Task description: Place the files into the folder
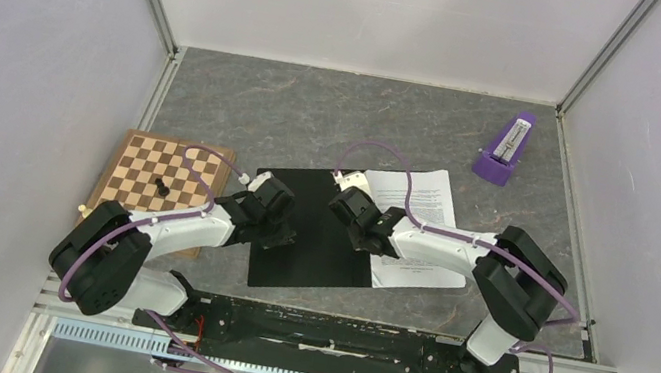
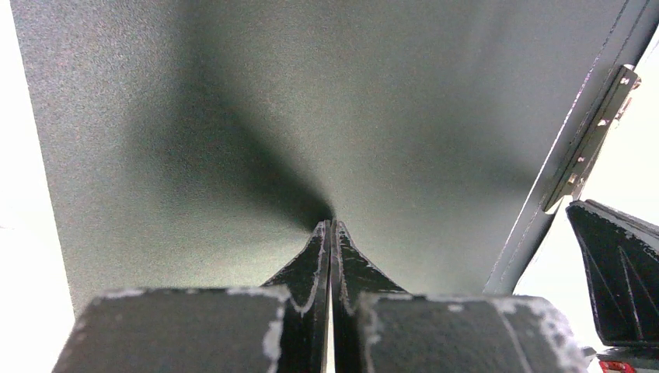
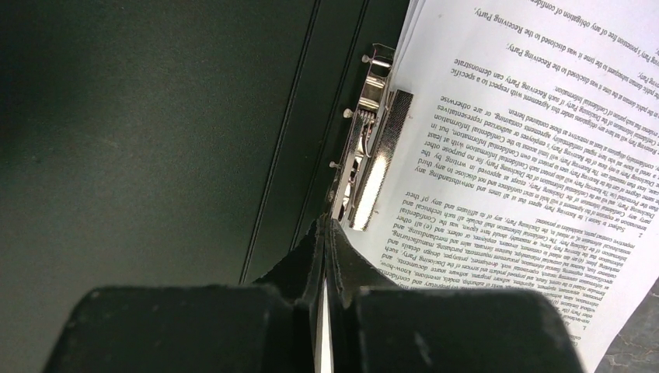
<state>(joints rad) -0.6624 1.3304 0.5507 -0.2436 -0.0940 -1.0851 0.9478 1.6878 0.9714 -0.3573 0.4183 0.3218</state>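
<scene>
While left gripper (image 2: 331,225) touches folder (image 2: 233,109) | files (image 3: 505,155) just beside right gripper (image 3: 325,222)

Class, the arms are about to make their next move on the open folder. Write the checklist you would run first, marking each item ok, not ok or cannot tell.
1. Folder lies open, black inside up: ok.
2. Files lie on its right half, edge at the clip: ok.
3. Files held under the clip: cannot tell.
4. Left gripper shut, tips at the left cover: ok.
5. Right gripper shut, tips beside the clip: ok.
</scene>
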